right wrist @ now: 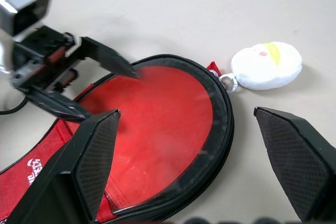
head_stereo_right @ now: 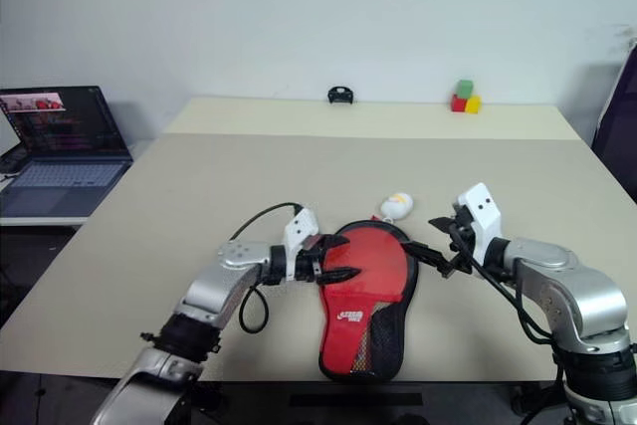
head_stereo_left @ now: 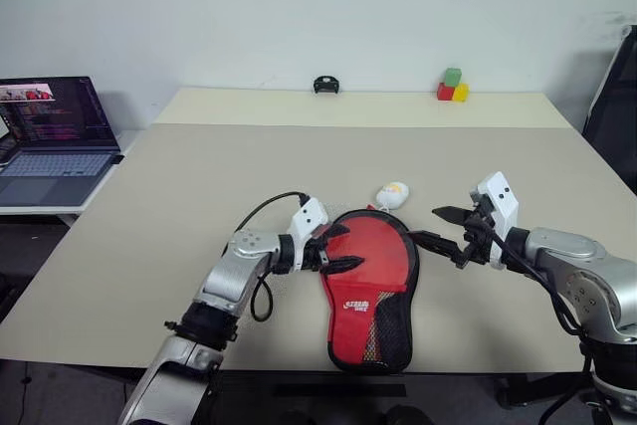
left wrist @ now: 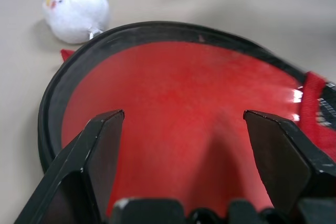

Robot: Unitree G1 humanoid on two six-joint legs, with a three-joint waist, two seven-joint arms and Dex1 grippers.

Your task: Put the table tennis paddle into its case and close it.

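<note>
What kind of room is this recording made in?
Probably an office or lab used for robot trials. A plain beige table stands against a bare white wall, an open laptop with code on its screen sits on a side desk, and small coloured blocks rest at the far edge.

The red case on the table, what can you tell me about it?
The case is paddle-shaped soft fabric, red with a white logo, a black mesh pocket at its narrow end and a black zipper rim. It lies flat near the table's front edge. A small white plush charm hangs at its round end.
</note>
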